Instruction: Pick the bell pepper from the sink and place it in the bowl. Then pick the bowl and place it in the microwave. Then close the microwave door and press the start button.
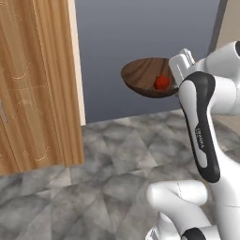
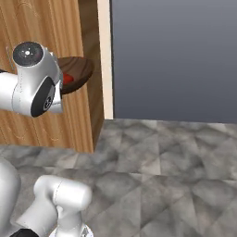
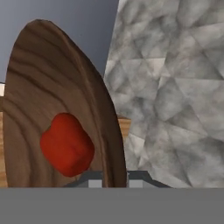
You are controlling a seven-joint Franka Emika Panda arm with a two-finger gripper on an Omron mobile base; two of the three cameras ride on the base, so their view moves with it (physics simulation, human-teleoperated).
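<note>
1. The bowl (image 1: 146,76) is wide, shallow and round, of dark brown wood with curved grain lines; it is held up in the air, well above the floor (image 1: 108,178).
2. The pepper (image 1: 162,82) is small, glossy, red and lumpy. It lies inside the bowl, at about 4 o'clock in the left base view, near the rim by the arm.
3. The hand (image 3: 114,183) shows in the hand view as two small dark tips at 6 o'clock, one either side of the bowl's thin rim, pinching it.
4. In that view the bowl is a tall oval on the left, with its hollow facing the camera and the pepper at 7 o'clock.
5. The floor is mottled grey stone in angular patches.
6. A tall cabinet (image 1: 37,84) of light wood with wavy grain stands at 9 o'clock in the left base view; a plain blue-grey wall (image 1: 140,33) fills 12 o'clock.
7. In the right base view the bowl overlaps the cabinet's corner edge; whether they touch cannot be told. Open floor lies from 3 to 6 o'clock.
</note>
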